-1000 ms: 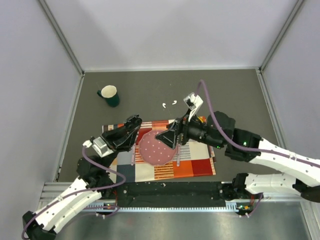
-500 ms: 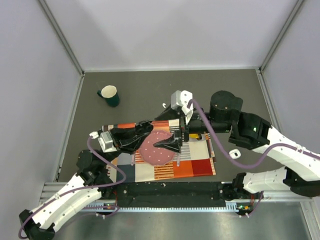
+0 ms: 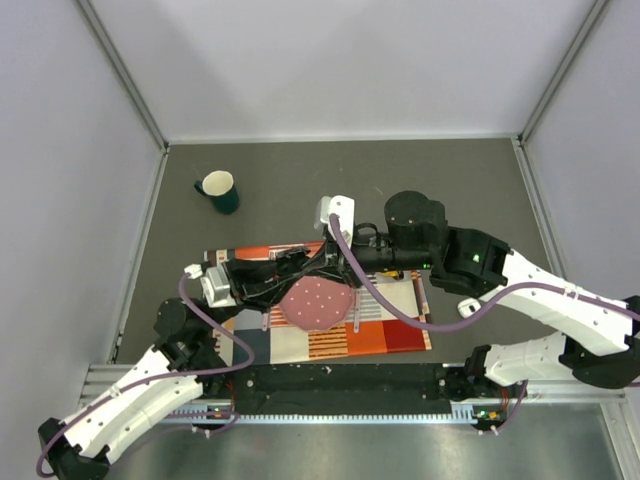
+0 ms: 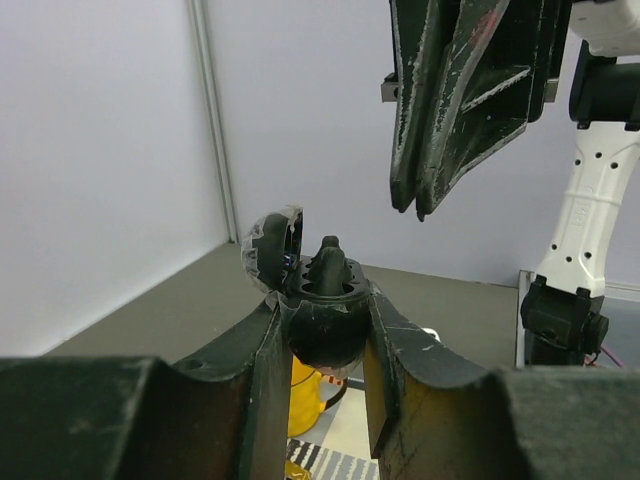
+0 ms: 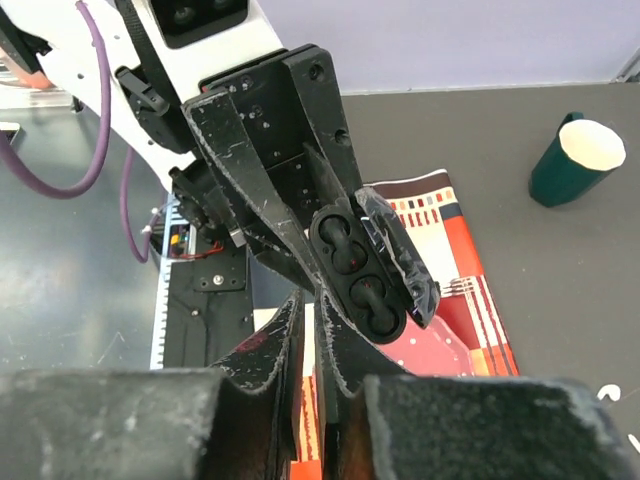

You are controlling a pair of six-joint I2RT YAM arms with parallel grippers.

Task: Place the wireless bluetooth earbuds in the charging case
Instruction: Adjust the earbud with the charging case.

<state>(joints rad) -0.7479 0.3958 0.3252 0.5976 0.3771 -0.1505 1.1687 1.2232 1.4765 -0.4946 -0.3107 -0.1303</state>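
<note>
Plate [image 3: 318, 303] on mat [image 3: 390, 335] — mug [image 3: 218, 190] behind-left

1 overhead camera looks straight down; 2 wrist cameras look close along their jaws, both showing the black oval object [image 4: 318, 300].

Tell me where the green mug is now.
In the top view the green mug stands upright on the far left of the table, beyond the patterned mat.

Diffuse, even overhead light. The dark worktop [image 3: 480, 190] carries only soft, faint shadows, and the pale walls [image 3: 350, 70] are bright without glare. The top view is sharp throughout, with slight bowing of straight edges toward the corners. In both wrist views the near fingers [image 4: 250, 400] are dark and blurred, while the background is clearer.
</note>
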